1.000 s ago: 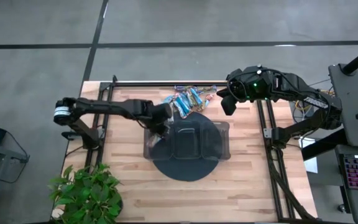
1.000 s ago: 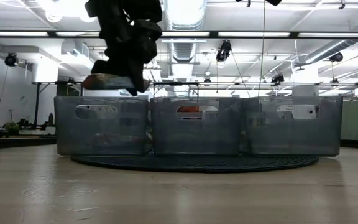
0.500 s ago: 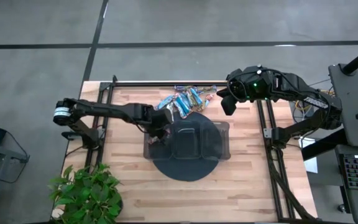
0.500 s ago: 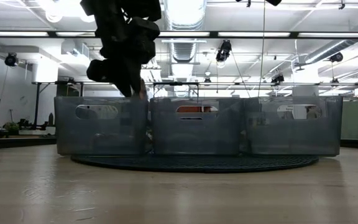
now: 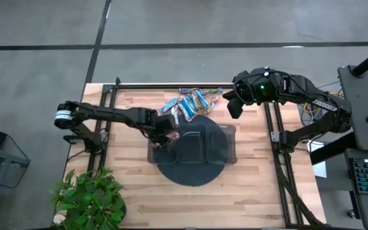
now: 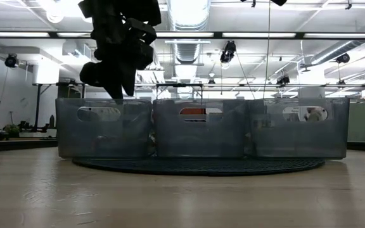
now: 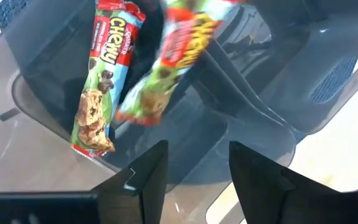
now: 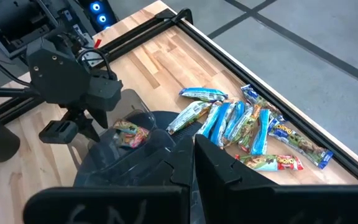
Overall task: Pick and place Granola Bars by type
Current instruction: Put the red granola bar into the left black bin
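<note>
From above, the left end effector [image 5: 163, 130] hangs over the left-hand compartment of the dark tray [image 5: 230, 151], a little farther toward the bench's left edge than a second ago, and the remaining granola bars [image 5: 192, 103] lie heaped on the bench [image 5: 248, 191] just behind the tray; the right end effector [image 5: 232, 106] waits shut beside that heap. In the low view the left end effector [image 6: 114, 73] is now bare and its fingers apart, where a second ago a reddish bar was pinched level between them, so that bar has been let go into the left compartment [image 6: 103, 127], a reddish bar sorted. The left wrist view shows the spread, empty fingers [image 7: 143, 179] above two reddish-orange bars: one [image 7: 100, 93] lying flat, the newly dropped one [image 7: 171, 57] tilted, their long axes roughly alongside each other and slightly splayed. The right wrist view shows the pair [image 8: 128, 132] inside that compartment, and the heap's bars [image 8: 239, 125] mostly side by side.
</note>
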You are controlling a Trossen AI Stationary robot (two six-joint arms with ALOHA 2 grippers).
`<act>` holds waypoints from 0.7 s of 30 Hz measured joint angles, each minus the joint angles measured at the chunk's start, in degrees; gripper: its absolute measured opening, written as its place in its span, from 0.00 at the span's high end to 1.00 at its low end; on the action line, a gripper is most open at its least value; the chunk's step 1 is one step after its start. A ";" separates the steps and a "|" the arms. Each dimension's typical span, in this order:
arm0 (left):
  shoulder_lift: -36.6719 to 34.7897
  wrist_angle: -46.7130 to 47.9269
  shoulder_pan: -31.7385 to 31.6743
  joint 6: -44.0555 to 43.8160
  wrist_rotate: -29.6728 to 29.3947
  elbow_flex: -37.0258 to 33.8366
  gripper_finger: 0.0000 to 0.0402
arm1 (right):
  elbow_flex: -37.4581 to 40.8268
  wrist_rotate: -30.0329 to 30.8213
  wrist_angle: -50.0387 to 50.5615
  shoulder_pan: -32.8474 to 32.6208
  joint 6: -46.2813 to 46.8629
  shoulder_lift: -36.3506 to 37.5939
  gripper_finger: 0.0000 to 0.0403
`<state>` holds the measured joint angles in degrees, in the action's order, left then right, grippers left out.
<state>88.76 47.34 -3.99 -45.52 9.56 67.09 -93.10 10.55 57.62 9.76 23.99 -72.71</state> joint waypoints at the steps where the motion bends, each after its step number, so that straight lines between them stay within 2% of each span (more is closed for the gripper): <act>1: -0.03 -0.01 0.00 0.00 -0.02 0.00 0.62 | 0.00 -0.02 -0.02 0.00 -0.20 0.00 0.98; 10: -2.12 0.32 0.04 0.69 -0.63 1.19 0.62 | 0.00 0.00 -0.02 0.02 -0.40 0.00 0.98; 17: -7.10 0.08 0.07 3.24 -0.67 5.11 0.62 | 0.00 0.00 -0.02 0.02 -0.40 0.00 0.98; 21: -11.13 0.02 0.09 5.47 -5.39 8.28 0.62 | 0.00 0.00 -0.17 0.02 -0.42 0.00 0.98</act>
<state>77.63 47.36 -3.90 -40.04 4.18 75.37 -93.10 10.55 57.45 9.78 23.57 -72.71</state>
